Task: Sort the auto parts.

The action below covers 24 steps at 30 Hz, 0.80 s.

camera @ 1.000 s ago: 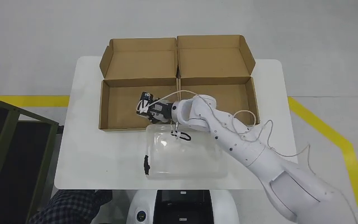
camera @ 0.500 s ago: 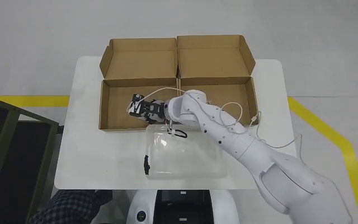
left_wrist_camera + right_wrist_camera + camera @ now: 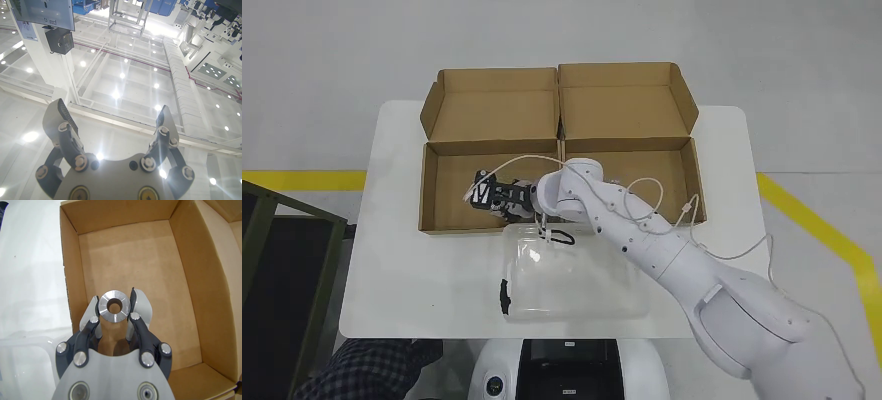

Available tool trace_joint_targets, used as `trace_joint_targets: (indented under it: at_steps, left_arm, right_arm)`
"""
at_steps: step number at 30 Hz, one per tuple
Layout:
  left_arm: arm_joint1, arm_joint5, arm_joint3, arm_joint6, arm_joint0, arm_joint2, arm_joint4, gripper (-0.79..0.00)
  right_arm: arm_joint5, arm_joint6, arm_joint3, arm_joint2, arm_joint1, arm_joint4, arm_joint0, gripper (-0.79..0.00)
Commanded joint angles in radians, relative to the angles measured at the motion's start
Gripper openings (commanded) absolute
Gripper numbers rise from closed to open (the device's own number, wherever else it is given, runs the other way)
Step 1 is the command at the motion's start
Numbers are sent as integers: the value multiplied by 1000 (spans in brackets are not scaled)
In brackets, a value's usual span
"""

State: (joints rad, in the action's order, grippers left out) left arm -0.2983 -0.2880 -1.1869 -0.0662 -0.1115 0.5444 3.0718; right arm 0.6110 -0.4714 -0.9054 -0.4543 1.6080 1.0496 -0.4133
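My right gripper [image 3: 485, 190] hangs over the left cardboard box [image 3: 449, 192], near its middle, opening around a silver metal ring with a round hole [image 3: 122, 303]. In the right wrist view the ring sits between the fingertips of the right gripper [image 3: 115, 299], above the bare floor of the left cardboard box [image 3: 151, 266]. The left gripper [image 3: 112, 111] points up at the ceiling, open, with nothing between its fingers.
A second open cardboard box [image 3: 642, 172] adjoins the first on the right, both with lids folded back. A clear plastic tray [image 3: 577, 285] lies in front of the boxes, with a small black part [image 3: 504, 295] at its left rim.
The right gripper has carried the metal ring leftward, from the left box's right side toward its middle.
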Motion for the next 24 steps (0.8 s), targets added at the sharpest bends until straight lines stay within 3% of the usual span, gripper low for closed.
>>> trace_joint_targets:
  at_steps: [1,13,18,24]
  left_arm:
    - [0,0,0,0,0,0,0,0]
    - [0,0,0,0,0,0,0,0]
    - [0,0,0,0,0,0,0,0]
    - [0,0,0,0,0,0,0,0]
  right_arm:
    - [1,-5,8,0,5,4,4,-468]
    - [5,32,4,-54,9,23,19,-440]
    - [6,55,-89,-115,-23,49,-16,-437]
    - [-4,22,-305,-230,-86,106,-123,-416]
